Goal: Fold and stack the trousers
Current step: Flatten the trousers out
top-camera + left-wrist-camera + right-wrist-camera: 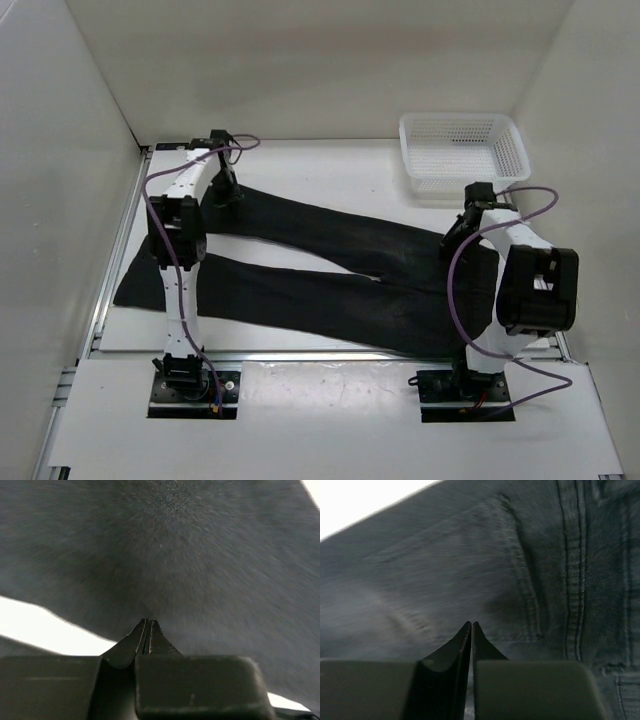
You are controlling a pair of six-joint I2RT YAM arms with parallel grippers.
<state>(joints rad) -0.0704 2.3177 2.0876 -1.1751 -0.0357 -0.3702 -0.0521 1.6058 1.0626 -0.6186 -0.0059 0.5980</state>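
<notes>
At 9 o'clock on the white surface the hems of the trousers fan apart. The near leg reaches the left edge and the far leg runs up toward 10 o'clock. The left pincer presses down on that far leg near its hem. Its fingers are clenched tip to tip against dark cloth, and we cannot tell whether a fold is caught between them.

Through the middle the legs lie flat and join at the crotch, just right of centre. We judge the fabric soft and limp: it will sag from any single hold and drag along the surface. Its matte weave should give enough friction against slipping, and nothing about it looks fragile.

At 3 o'clock lies the waist, the thickest and likely heaviest part. The right pincer rests on it, clenched too, beside a double-stitched seam. We cannot see cloth pinched there either. We would take hold at the hem edge and at the waistband, where the stitched layers give bulk, lifting both ends together.

The mesh basket stands at 1 o'clock, apart from the cloth.
</notes>
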